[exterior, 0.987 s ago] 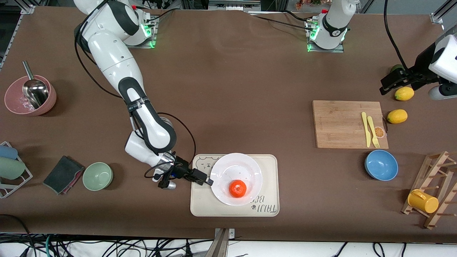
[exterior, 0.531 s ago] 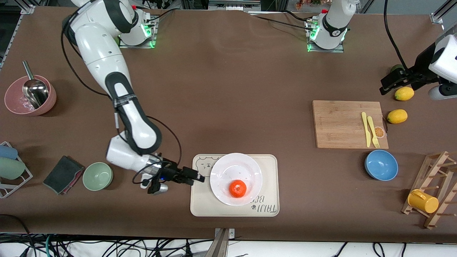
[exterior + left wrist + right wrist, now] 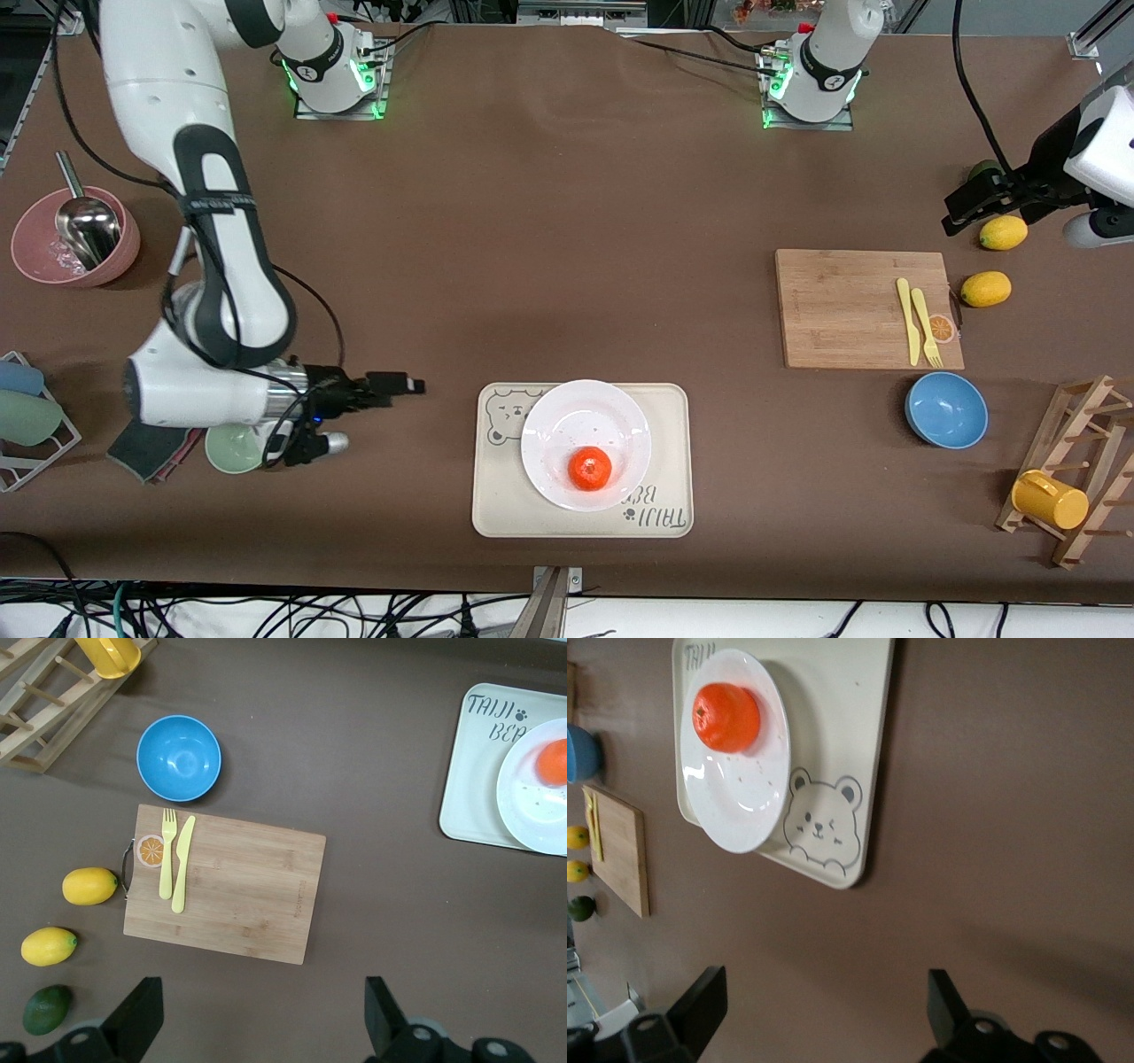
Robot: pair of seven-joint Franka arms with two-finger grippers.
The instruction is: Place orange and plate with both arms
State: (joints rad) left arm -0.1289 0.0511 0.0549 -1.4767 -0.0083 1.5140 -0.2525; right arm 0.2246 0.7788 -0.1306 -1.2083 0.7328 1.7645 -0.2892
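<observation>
The orange [image 3: 590, 468] lies on the white plate [image 3: 576, 412], on the part of it nearest the front camera. The plate rests on a cream bear-print tray [image 3: 496, 505]. My right gripper [image 3: 403, 385] is open and empty above bare table, between the tray and a green bowl, pointing at the tray. Its wrist view shows the orange [image 3: 726, 716] on the plate [image 3: 740, 811] well clear of the right gripper [image 3: 824, 1001]. My left gripper [image 3: 961, 211] hangs open and empty over the lemons at the left arm's end. The left wrist view catches the orange [image 3: 554, 762], the plate [image 3: 532, 806] and the left gripper [image 3: 263, 1010].
A wooden cutting board [image 3: 842, 306] carries a yellow knife and fork [image 3: 920, 321]. Two lemons [image 3: 985, 288] and a blue bowl [image 3: 946, 409] sit near it. A green bowl [image 3: 232, 443] and dark cloth [image 3: 146, 447] lie under the right arm. A pink bowl [image 3: 75, 237] holds a scoop.
My right gripper has drawn back from the plate's rim toward the right arm's end of the table, open throughout. Plate, orange and left arm have not moved.
</observation>
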